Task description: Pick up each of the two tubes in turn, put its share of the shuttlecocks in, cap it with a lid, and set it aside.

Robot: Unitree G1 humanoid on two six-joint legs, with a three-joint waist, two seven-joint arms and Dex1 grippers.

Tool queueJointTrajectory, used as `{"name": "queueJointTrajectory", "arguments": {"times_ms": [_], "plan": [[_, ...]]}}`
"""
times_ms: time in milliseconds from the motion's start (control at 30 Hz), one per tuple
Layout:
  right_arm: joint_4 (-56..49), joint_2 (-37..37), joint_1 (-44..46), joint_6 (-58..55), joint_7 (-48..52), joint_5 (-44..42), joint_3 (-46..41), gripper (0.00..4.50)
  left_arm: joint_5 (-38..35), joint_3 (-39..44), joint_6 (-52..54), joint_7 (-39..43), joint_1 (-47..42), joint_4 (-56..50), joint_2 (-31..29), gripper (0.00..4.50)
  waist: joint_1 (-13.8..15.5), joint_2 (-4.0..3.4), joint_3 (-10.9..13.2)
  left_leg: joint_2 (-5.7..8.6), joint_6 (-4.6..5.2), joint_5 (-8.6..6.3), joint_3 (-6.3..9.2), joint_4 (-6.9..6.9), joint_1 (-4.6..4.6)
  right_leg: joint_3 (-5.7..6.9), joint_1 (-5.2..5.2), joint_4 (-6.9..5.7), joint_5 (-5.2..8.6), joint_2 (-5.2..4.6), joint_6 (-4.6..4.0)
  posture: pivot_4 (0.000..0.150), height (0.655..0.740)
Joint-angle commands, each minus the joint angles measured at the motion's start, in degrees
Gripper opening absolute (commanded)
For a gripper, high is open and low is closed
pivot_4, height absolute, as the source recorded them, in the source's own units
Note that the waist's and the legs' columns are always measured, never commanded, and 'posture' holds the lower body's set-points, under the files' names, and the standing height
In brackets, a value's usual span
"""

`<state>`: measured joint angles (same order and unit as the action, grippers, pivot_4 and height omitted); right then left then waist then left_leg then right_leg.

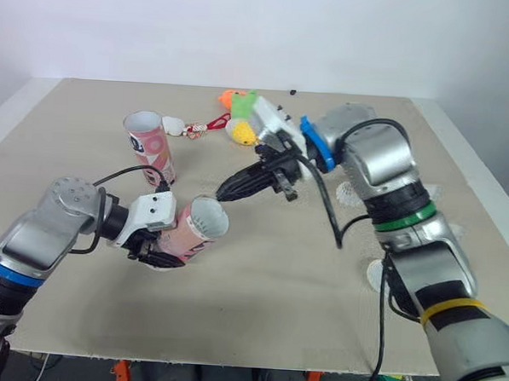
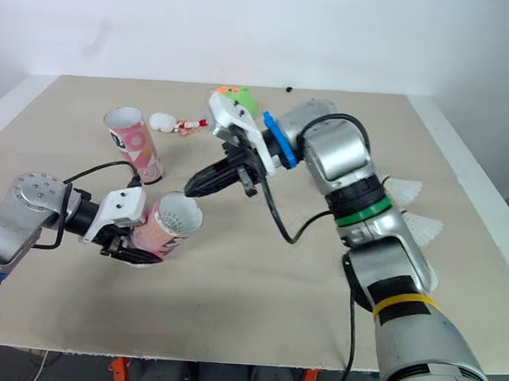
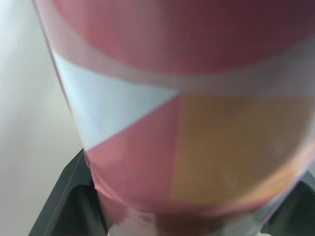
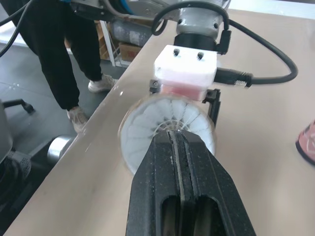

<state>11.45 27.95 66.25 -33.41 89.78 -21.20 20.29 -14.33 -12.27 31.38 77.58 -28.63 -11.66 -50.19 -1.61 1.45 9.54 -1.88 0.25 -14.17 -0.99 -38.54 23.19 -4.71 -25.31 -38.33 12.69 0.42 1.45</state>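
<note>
Right fingers [image 4: 157, 167] were pressed flat together, nothing but a hairline between them, and the right gripper [image 4: 175, 140] had its tip just clear of the white feather skirt of a shuttlecock [image 4: 140, 135]. That shuttlecock sat right in the open mouth of the pink tube [image 1: 193, 230], feathers facing out. The left fingers [image 3: 61, 199] were clamped on either side of that tube's body: the left gripper [image 1: 169, 233] held it tipped over, mouth aimed up toward 1 o'clock at the right gripper, base low by the table [image 1: 257, 310], at about 8 o'clock from the table's centre. Out from there, the second tube [image 1: 150, 144] stood upright and open-topped at 10 o'clock, well apart from both grippers. An orange and green toy [image 1: 236, 100] lay at 12 o'clock near the far edge. Two loose shuttlecocks [image 2: 406, 190] [image 2: 422, 225] rested at 3 o'clock beyond the right arm. In the right wrist view a person's legs in black trousers [image 4: 59, 59] stood beside the table.
</note>
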Motion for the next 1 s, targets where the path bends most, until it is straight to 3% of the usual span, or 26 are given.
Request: {"name": "queueJointTrajectory", "arguments": {"times_ms": [33,200,367,633,733,933,1000], "plan": [[-6.2,4.3,-1.9,-1.2,-0.2,-1.9,-4.6,0.04,-2.7,2.4,-1.2,-0.8,-0.8,-1.3,1.3,3.03,0.0,0.02,0.0,0.0,0.0,0.0,0.02,0.0,0.04,0.01,-0.01,0.01,0.0,0.0,-0.01,0.15,0.7323],[-13.5,13.5,-8.7,-3.2,-4.1,-2.8,-10.7,0.04,-5.3,3.9,-4.7,-3.1,-0.9,-1.1,6.1,3.03,0.3,0.03,0.1,0.09,0.01,-0.02,0.18,0.01,0.17,0.15,-0.02,0.1,0.0,-0.12,-0.06,0.15,0.7323],[-19.0,24.0,-17.1,-6.6,-6.5,-3.7,-17.2,0.04,-6.8,4.2,-12.5,-6.1,-0.5,4.6,15.4,3.03,0.3,0.02,0.1,0.2,0.05,-0.04,0.15,0.02,0.16,0.13,0.02,0.16,0.0,-0.25,-0.02,0.15,0.7323],[-18.1,35.7,-28.4,-1.7,-4.2,-1.0,-17.9,0.04,-4.8,1.9,-24.2,-6.3,0.3,16.5,24.8,3.03,0.0,0.0,0.1,0.3,0.05,-0.04,-0.01,-0.01,0.09,0.02,0.08,0.2,-0.01,-0.33,0.22,0.15,0.7323],[-12.6,37.7,-30.4,2.2,-2.5,1.6,-16.5,0.96,-5.1,0.7,-24.4,-5.6,0.5,19.5,27.1,3.03,0.1,0.0,0.1,0.28,0.06,-0.03,-0.04,-0.02,0.02,-0.04,0.1,0.19,0.05,-0.27,0.43,0.15,0.7323],[-4.1,38.3,-30.0,9.8,-0.6,7.5,-13.0,3.67,-6.0,0.2,-22.5,-4.7,1.2,20.5,28.5,3.03,0.1,-0.03,0.1,0.27,0.07,-0.02,-0.14,-0.05,-0.01,-0.14,0.1,0.19,-0.02,-0.26,0.48,0.15,0.7323],[-0.8,38.8,-30.2,13.4,0.9,9.9,-11.5,3.67,-5.8,0.2,-22.1,-4.7,1.5,20.9,28.7,3.03,0.1,-0.03,0.1,0.28,0.07,-0.02,-0.16,-0.05,-0.01,-0.17,0.09,0.19,-0.01,-0.26,0.5,0.15,0.7323]]}}
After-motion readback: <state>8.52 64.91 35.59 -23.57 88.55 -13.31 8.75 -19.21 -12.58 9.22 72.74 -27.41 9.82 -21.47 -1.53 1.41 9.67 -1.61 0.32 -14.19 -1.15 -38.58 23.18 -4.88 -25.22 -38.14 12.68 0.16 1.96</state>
